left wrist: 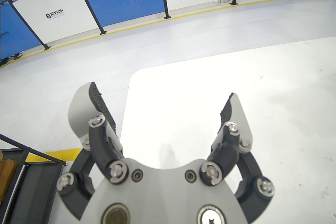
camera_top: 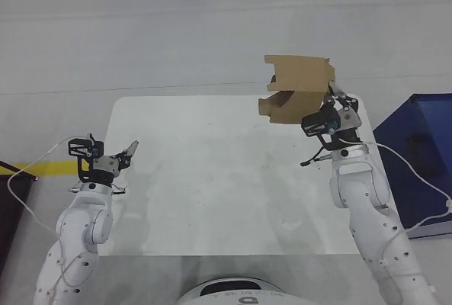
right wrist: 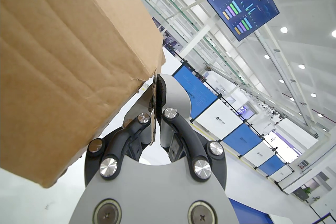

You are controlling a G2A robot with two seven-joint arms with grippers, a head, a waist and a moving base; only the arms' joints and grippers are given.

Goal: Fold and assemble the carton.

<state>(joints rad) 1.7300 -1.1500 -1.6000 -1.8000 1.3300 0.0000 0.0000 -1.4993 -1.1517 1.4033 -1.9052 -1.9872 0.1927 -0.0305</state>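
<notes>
One white table [camera_top: 210,198] lies under both arms; its far right corner sits just below the right gripper [camera_top: 334,97], its left edge under the left gripper [camera_top: 126,152]. One blue bin [camera_top: 431,152] stands on the floor off to the right gripper's outer side, apart from the table.

One carton [camera_top: 298,88] is held up over the table's far edge. It is plain brown corrugated cardboard, partly opened into a box shape; a flap juts from its lower side toward the left arm; its broad face [right wrist: 65,51] shows long shallow creases, and the corner nearest the fingers is ragged. It reaches out beyond the right gripper's fingertips and across to that gripper's inner side.

Two grippers. The right gripper [right wrist: 157,89] is pinched narrow on a thin cardboard edge at the carton's corner, a finger on each side of the board. The left gripper [left wrist: 162,93] stands wide, with bare table between its ribbed pads [left wrist: 101,104], well apart from the carton.
</notes>
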